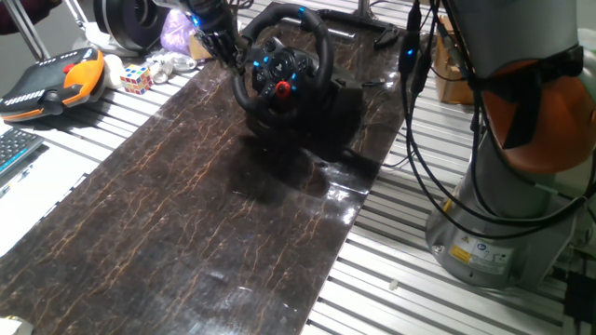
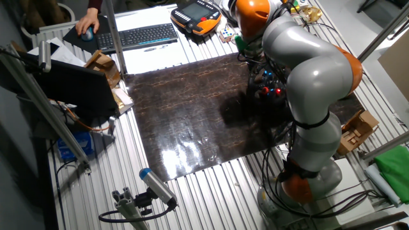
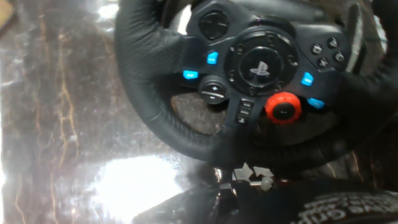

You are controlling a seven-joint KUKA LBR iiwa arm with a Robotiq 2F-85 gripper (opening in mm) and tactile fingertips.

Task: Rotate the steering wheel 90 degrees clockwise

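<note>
— Rim leather showed in the hand view; did the gripper (image 1: 226, 45) have hold of it?

— It sat at the rim's upper-left edge, but whether the fingers were closed on it I couldn't tell — they were hidden.

— And the steering wheel (image 1: 282, 63) itself?

— At the far end of the dark mat (image 1: 214, 214), hub tilted, red button (image 3: 283, 107) low and to one side. Gripping at the rim would give leverage for turning.
</note>
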